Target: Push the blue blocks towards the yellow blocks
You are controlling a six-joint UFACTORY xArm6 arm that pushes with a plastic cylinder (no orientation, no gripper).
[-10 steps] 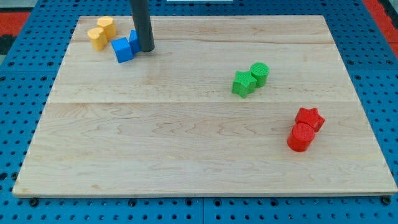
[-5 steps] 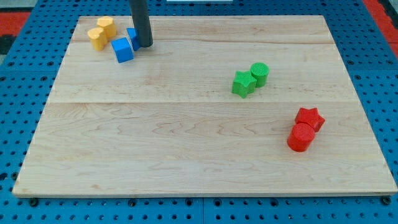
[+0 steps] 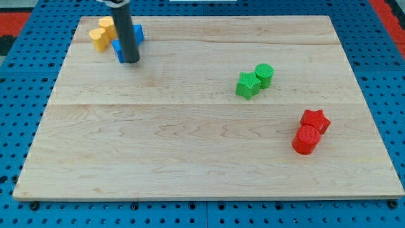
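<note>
My tip (image 3: 130, 61) rests on the board near the view's top left. The rod covers most of a blue cube (image 3: 118, 49), whose edge shows at the rod's left. A second blue block (image 3: 138, 33) peeks out at the rod's right, a little higher in the view. Two yellow blocks sit just left of them: one (image 3: 98, 38) lower and one (image 3: 107, 25) higher, partly behind the rod. The blue cube lies close beside the yellow blocks; I cannot tell if they touch.
A green star block (image 3: 247, 85) and a green cylinder (image 3: 264, 74) sit together right of the middle. A red star block (image 3: 315, 119) and a red cylinder (image 3: 307, 139) sit together at the lower right. The wooden board's top edge (image 3: 209, 17) runs just above the blue and yellow blocks.
My tip has moved left and down in the view, from right of the blue blocks to in front of the blue cube. The blue blocks sit slightly nearer the yellow ones.
</note>
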